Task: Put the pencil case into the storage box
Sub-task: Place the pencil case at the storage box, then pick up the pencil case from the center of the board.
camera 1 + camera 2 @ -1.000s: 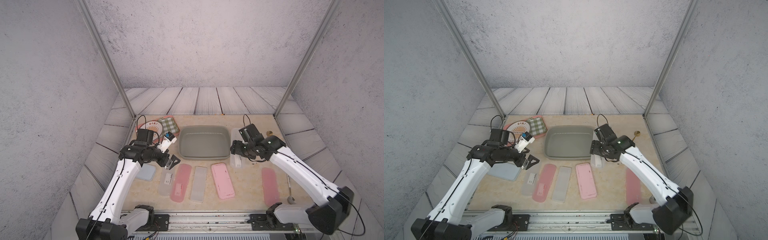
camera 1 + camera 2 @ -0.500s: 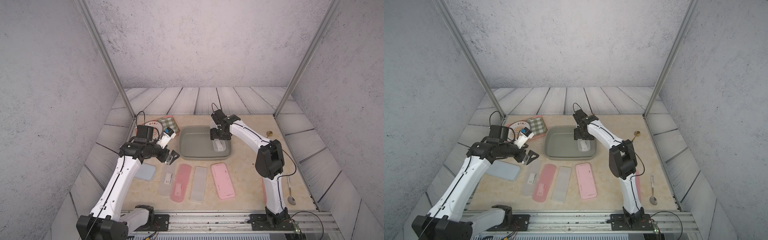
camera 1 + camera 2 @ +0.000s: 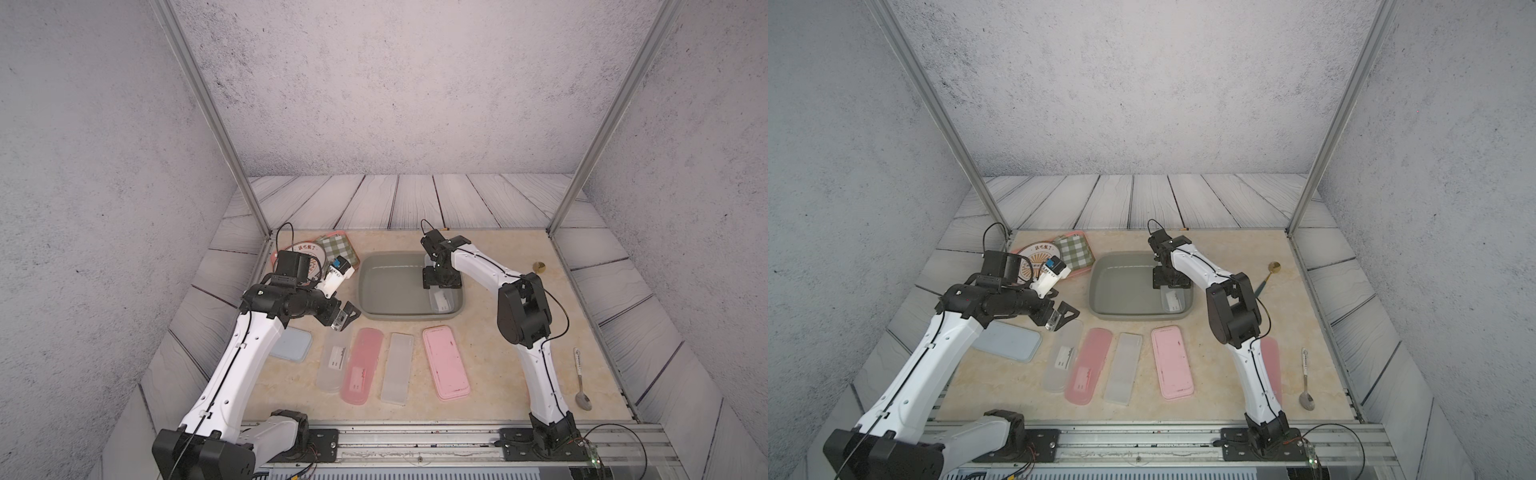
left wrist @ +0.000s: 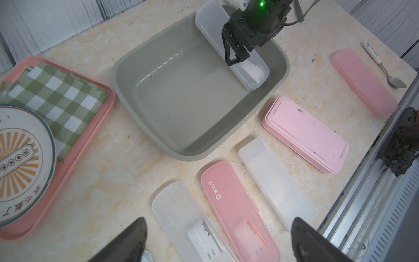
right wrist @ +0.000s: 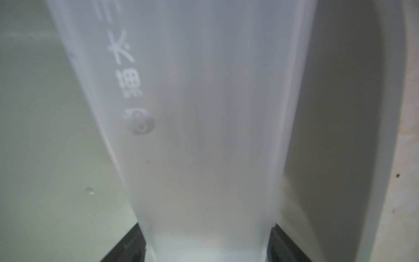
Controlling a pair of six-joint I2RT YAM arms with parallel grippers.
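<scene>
The left hand (image 3: 347, 318) hangs wide open above the counter (image 3: 602, 332), just left of the storage box (image 3: 386, 291); inside the box, along its right wall, sits the translucent pencil case (image 3: 441, 300); the right hand (image 3: 441, 283) grips it across its width.

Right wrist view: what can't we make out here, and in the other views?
Right wrist view: frosted pencil case fills the frame, its print blurred; right hand cut off by the edge.
Left wrist view: right hand hides where the case meets the storage box.
Both top views: left arm covers part of the blue-grey case.
</scene>
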